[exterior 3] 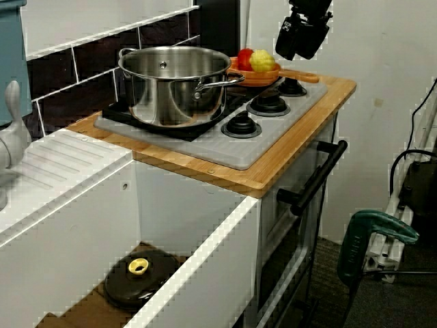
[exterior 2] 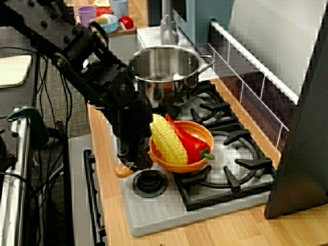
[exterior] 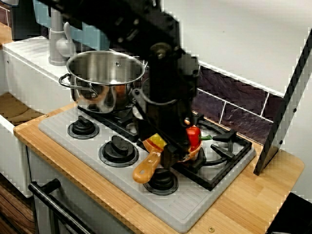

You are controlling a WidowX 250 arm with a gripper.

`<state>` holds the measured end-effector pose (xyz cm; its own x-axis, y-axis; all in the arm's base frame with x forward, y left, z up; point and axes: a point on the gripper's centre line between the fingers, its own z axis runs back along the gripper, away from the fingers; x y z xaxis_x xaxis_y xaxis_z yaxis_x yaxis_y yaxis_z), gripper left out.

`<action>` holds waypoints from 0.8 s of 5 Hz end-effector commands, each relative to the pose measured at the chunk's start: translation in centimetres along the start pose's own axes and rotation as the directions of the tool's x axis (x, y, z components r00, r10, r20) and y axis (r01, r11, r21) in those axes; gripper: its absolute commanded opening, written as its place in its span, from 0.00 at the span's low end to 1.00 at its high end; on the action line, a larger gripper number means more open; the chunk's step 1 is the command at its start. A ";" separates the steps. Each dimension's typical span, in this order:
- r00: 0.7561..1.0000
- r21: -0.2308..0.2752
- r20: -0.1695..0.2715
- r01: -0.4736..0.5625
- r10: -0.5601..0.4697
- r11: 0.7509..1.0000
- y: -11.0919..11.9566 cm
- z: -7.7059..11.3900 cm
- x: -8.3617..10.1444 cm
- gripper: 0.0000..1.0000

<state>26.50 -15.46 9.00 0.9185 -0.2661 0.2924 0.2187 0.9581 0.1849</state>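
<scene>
The robot has one black arm (exterior: 122,24). In the view from the front it slants down from the top left. It bends at the wrist (exterior: 165,87) and goes straight down from there. The gripper (exterior: 169,155) is at the very bottom and points down.

In the view from the side the arm (exterior 2: 66,46) also slants down from the top left, and the gripper (exterior 2: 131,158) hangs low at its end.

In the view from far off only the gripper (exterior 3: 302,41) shows, up at the top. Its tips hang free in the air. The fingers (exterior 3: 292,42) are dark. I cannot tell if they are open or closed.
</scene>
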 end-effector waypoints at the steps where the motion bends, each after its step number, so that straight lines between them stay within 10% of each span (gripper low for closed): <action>1: 0.999 -0.018 0.030 0.011 -0.010 1.000 -1.3 0.9 0.9 1.00; 4: 0.992 -0.041 -0.112 0.051 -0.055 0.998 -1.2 0.7 0.9 1.00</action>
<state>26.76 -16.19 8.24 0.9428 -0.3063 0.1316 0.2821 0.9433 0.1748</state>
